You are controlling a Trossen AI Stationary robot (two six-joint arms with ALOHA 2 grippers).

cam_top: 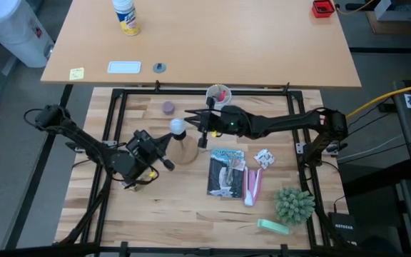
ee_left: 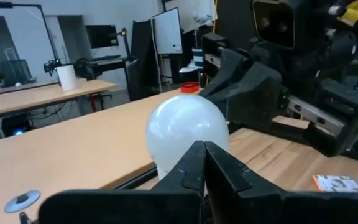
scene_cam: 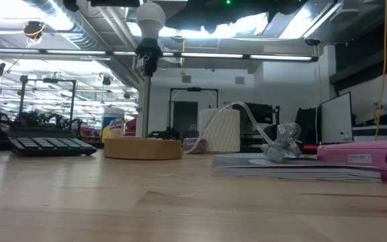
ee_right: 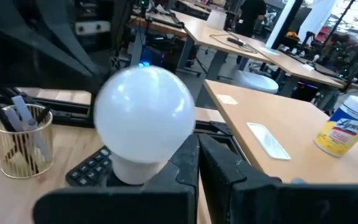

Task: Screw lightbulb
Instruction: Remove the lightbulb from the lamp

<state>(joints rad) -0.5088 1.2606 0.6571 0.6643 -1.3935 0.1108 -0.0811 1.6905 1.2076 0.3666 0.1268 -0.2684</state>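
Lightbulb [cam_top: 179, 127], white frosted globe upright on socket post, both hands clenched empty.

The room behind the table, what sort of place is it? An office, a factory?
Most likely a robotics lab or workshop. Two dark robot arms work over a wooden table framed in black rails, around a lightbulb on a stand. Behind it are plain desks, monitors and exposed ceiling ducts.

left pincer [cam_top: 168, 151]: closed, mid-table | right pincer [cam_top: 191, 114]: closed, reaching toward left arm
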